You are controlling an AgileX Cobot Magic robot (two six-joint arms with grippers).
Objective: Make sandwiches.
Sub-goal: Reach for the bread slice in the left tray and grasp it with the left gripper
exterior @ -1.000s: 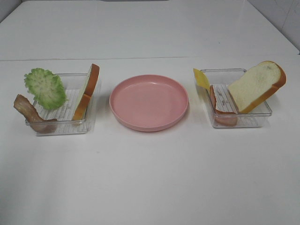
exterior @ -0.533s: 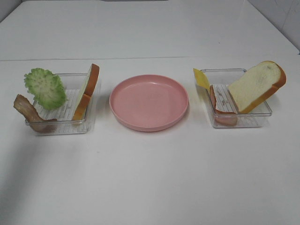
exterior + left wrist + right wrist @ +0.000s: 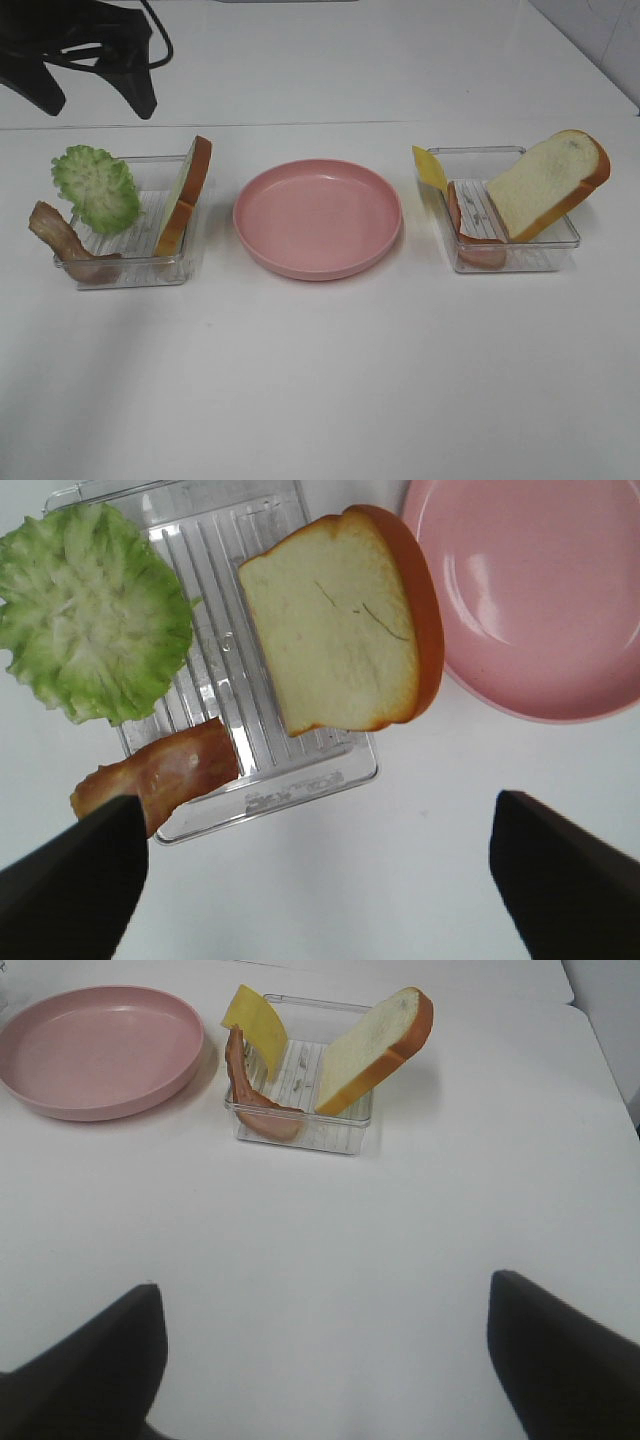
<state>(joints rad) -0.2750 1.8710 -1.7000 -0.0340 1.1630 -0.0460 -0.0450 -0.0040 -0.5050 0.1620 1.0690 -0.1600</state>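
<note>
Evidently no sandwich has been started: the round pink plate [image 3: 318,215] sits bare at the middle of the white tabletop [image 3: 320,380], with a clear tray on either side and every toy food piece in a tray.

The left tray [image 3: 130,272] holds a ruffled green lettuce leaf [image 3: 97,188] propped at its far left corner. A bacon strip [image 3: 58,243] is draped over its left edge. A bread slice [image 3: 188,195] stands on edge against the wall nearest the plate.

The right tray [image 3: 545,255] holds a yellow cheese slice [image 3: 430,168] poking up at the corner nearest the plate. A second bacon strip [image 3: 466,228] curls against that wall, and a second bread slice [image 3: 548,182] leans tilted over the far corner.

The left gripper [image 3: 98,98] hangs beyond the left tray, its jaws spread wide and empty. The right gripper [image 3: 325,1360] is outside the high view; its wrist view shows jaws spread wide and empty, well back from the right tray.

By my judgement the whole job remains: a bread slice onto the plate, fillings stacked, then bread on top
</note>
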